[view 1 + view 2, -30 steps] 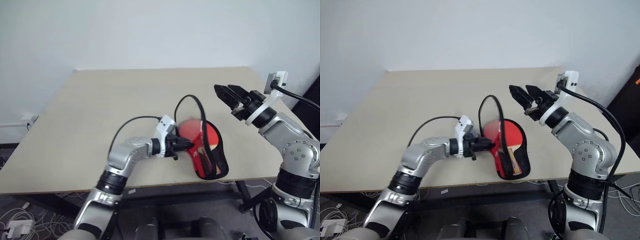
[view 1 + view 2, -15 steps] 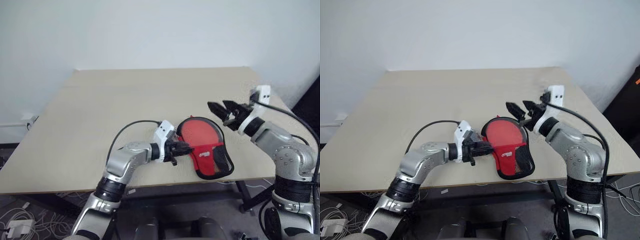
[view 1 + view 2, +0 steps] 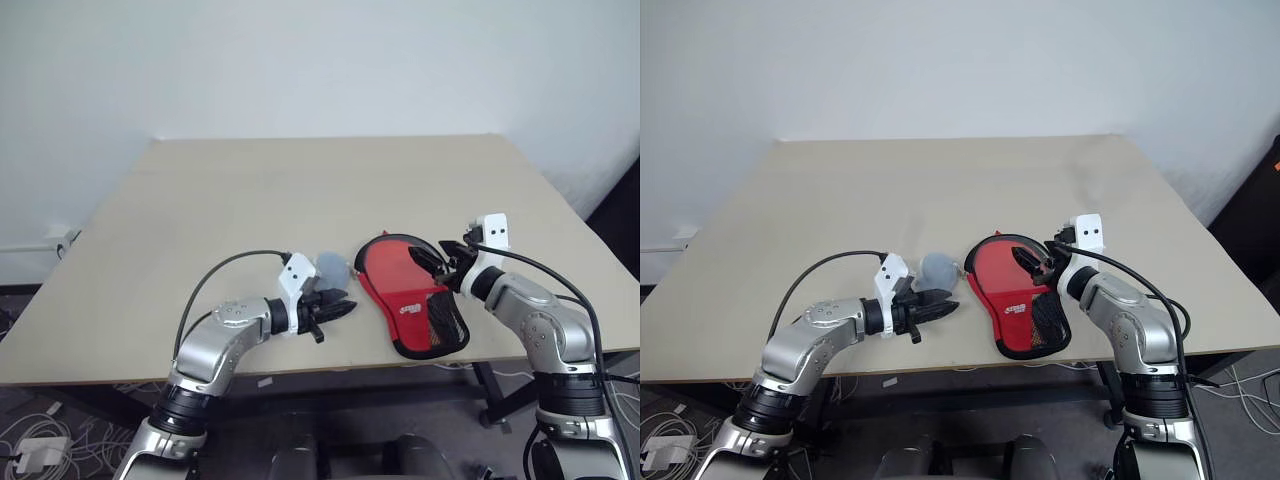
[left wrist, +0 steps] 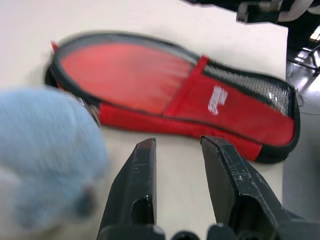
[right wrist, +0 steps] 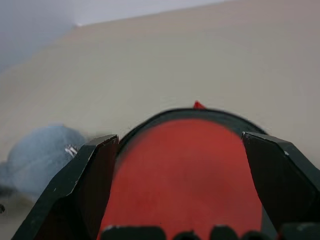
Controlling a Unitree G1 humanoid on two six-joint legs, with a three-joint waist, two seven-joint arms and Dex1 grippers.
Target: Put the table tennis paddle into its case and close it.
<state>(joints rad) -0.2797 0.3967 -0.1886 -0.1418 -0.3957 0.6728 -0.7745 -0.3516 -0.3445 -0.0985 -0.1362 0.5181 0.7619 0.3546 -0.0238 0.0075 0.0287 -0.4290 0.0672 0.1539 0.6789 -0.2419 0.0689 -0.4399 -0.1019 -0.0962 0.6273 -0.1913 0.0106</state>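
Soft, even daylight leaves only faint shadows on the tabletop, while both wrist views blur close up, the pale blue fluffy thing smeared worst.

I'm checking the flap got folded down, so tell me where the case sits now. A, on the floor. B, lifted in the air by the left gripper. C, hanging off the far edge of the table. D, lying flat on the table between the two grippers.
D: the case lies flat on the table, with the left gripper on one side of it and the right gripper at its other side.
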